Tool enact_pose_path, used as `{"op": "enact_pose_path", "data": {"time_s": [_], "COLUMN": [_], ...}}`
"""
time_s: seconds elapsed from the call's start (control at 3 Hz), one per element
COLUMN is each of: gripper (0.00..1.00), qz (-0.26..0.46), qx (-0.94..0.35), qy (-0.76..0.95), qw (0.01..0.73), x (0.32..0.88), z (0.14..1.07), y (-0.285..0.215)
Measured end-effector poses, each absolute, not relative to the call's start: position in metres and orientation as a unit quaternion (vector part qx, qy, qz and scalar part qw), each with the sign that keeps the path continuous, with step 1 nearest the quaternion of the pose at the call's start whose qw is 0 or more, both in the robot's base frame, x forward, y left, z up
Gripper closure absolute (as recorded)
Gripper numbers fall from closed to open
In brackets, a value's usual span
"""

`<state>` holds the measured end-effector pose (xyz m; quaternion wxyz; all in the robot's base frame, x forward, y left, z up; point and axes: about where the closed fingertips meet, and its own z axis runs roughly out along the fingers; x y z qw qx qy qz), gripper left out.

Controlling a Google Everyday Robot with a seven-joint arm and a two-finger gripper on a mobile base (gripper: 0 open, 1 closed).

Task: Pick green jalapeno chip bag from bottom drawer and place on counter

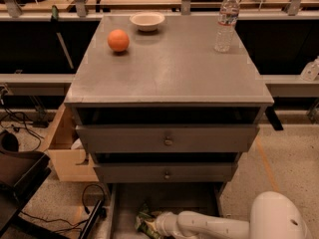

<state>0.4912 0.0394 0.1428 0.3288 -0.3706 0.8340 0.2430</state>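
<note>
1. Where the bottom drawer (124, 203) stands pulled out, the green jalapeno chip bag (144, 221) lies on its floor;
2. gripper (154, 224) low in that drawer, at the bag's right edge; grip state cannot be told;
3. surface (169, 73) carries orange ball (118, 40), bowl (147, 20), water bottle (226, 21).

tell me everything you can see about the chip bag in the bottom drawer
The chip bag is a small crinkly packet, green with pale and dark print, shiny like foil. It lies crumpled on the floor of the open bottom drawer, left of centre, at the lower edge of the view. The gripper on the white arm reaches in from the right and meets the bag's right side, covering part of it.
</note>
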Motion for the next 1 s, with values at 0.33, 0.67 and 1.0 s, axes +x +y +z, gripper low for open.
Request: {"op": "enact_pose_path", "data": {"time_s": [0.33, 0.67, 1.0], "gripper": [1.00, 0.82, 0.59], "qz": [0.243, 0.243, 0.243], "qx": [-0.371, -0.371, -0.371], "qy": [0.834, 0.834, 0.834], "qw": [0.329, 0.329, 0.329], "x": [0.4912, 0.4912, 0.4912], "z": [0.1428, 0.1427, 0.1428], "y": [0.0394, 0.0395, 0.0395]}}
